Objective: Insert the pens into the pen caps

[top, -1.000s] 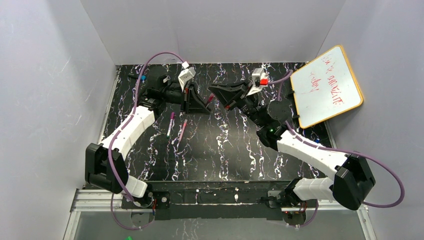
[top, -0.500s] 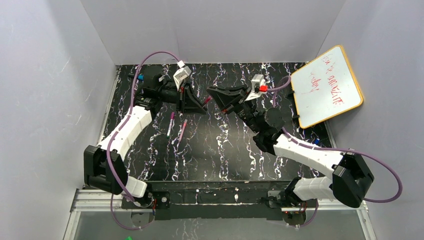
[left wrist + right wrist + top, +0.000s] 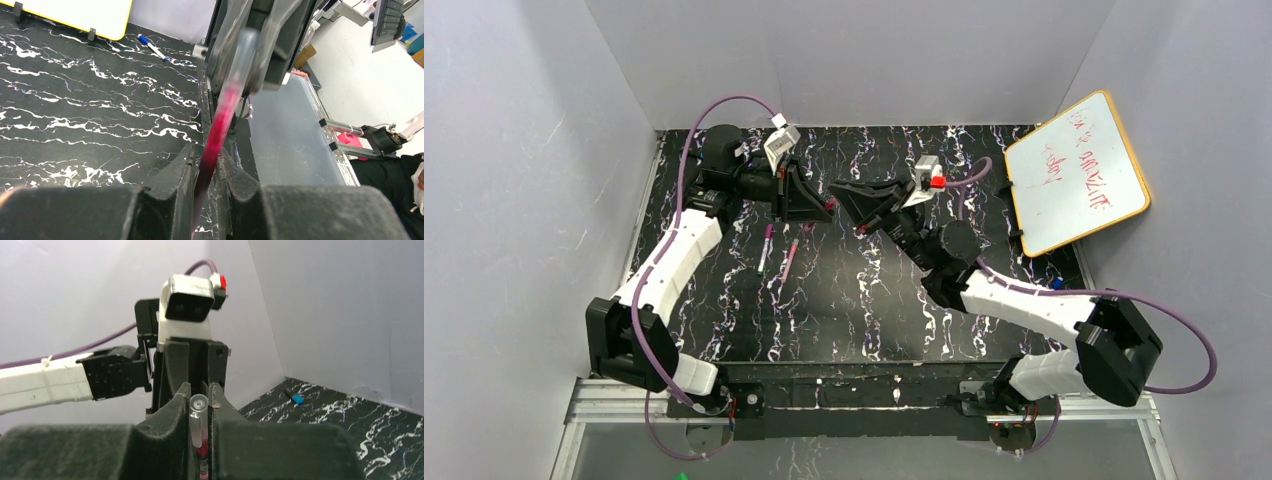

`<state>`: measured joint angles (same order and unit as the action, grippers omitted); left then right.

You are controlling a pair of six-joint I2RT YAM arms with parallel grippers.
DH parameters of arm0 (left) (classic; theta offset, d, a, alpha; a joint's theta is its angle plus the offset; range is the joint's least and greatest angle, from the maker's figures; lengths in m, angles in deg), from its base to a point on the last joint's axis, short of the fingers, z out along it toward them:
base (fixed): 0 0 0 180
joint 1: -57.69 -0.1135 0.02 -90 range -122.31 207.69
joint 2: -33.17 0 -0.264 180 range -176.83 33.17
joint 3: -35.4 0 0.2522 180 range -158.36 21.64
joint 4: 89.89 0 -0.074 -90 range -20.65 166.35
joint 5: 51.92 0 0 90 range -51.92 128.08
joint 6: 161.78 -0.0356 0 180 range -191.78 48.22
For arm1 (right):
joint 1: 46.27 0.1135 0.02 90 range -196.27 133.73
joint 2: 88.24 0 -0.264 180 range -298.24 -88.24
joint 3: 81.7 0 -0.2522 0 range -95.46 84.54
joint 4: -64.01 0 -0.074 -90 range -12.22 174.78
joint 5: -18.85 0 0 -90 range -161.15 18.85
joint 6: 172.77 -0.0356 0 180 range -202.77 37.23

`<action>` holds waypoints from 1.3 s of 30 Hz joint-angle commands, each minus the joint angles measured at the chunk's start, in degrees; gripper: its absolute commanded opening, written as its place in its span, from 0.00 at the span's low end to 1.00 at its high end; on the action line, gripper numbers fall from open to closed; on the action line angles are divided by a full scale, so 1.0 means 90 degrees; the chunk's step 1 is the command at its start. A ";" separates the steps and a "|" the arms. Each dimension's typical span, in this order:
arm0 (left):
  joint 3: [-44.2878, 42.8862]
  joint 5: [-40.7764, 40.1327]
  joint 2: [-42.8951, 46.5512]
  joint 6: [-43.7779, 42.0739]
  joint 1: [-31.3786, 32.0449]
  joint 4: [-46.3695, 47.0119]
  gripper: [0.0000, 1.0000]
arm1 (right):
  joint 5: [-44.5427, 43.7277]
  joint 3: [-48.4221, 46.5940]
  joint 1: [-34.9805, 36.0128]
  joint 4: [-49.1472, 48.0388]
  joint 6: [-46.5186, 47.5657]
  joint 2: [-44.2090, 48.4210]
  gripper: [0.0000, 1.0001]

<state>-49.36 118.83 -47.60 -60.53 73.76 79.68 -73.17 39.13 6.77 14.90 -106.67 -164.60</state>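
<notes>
Near the counter's left edge lie a thin magenta stick pen (image 3: 765,248) and a pinkish stick pen (image 3: 790,253). By the far edge my left claw (image 3: 207,161) pinches a slim red stick pen (image 3: 216,125), aimed at my right claw (image 3: 200,390). That claw is closed, but I cannot tell whether the pen's clear end is seated there.
</notes>
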 commanded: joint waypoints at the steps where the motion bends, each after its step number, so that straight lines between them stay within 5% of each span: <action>1: -0.0689 -0.1862 0.0537 0.0118 0.0022 0.1206 0.00 | 0.2757 0.0807 0.1177 0.3720 -0.0772 -0.0933 0.01; 14: 0.0409 -0.2134 0.1177 -0.0495 0.0025 0.0418 0.00 | 0.2219 0.0447 0.0637 0.4002 -0.0325 -0.0172 0.01; 25: 0.1444 -0.2535 0.1172 -0.0715 0.0029 0.0294 0.00 | 0.2199 0.0023 -0.0472 0.3999 -0.0186 0.0544 0.69; 33: 0.2056 -0.3582 0.0986 -0.0847 0.0071 0.0294 0.00 | 0.2191 -0.0316 -0.1562 0.4235 0.0046 0.1353 0.76; 39: 0.2503 -0.5793 0.0755 -0.0686 0.0415 0.0264 0.00 | 0.2079 -0.0130 -0.1960 0.4385 0.0186 0.1910 0.78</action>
<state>-29.04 82.37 -39.90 -67.05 75.16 81.47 -55.12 38.94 -9.63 54.22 -106.76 -150.72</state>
